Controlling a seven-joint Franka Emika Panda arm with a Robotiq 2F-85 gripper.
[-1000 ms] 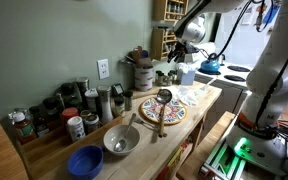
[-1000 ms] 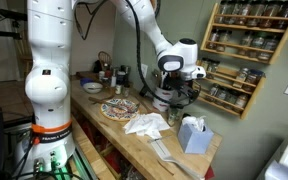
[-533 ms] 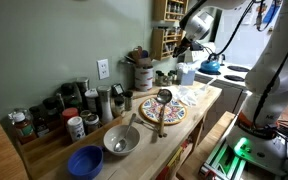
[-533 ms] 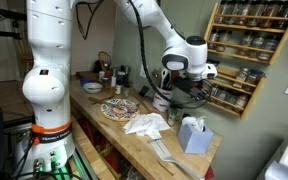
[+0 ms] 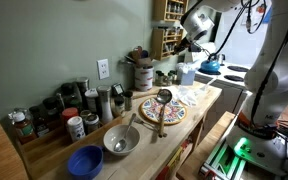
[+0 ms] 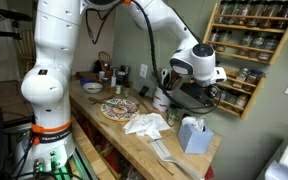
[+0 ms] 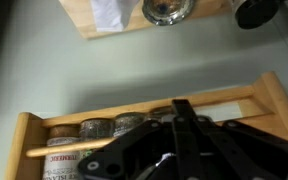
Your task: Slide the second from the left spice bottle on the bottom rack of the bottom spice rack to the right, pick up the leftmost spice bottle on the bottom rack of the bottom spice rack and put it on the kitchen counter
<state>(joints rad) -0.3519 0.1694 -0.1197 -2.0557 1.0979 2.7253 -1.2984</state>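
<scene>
The bottom spice rack (image 6: 234,88) hangs on the wall above the kitchen counter (image 6: 114,125), under a second rack (image 6: 252,25). My gripper (image 6: 216,95) is shut and empty, level with the lower rack and close in front of it; it also shows beside the rack (image 5: 167,38) as the gripper (image 5: 187,40). In the wrist view the shut fingertips (image 7: 182,106) point at a wooden tier (image 7: 39,128) behind a thin rail, with several dark jars (image 7: 94,128) in its left part. The fingers hide the jars behind them. Which tier this is I cannot tell.
On the counter (image 5: 206,100) lie a patterned plate with a ladle (image 5: 162,108), a white bowl (image 5: 121,140), a blue bowl (image 5: 85,160) and jars along the wall (image 5: 69,105). A crumpled cloth (image 6: 144,124) and a tissue box (image 6: 192,133) sit below the gripper. A blue kettle (image 5: 211,66) stands on the stove.
The gripper has closed from wide open to shut. The arm has moved toward the wall racks, up and closer to the lower one.
</scene>
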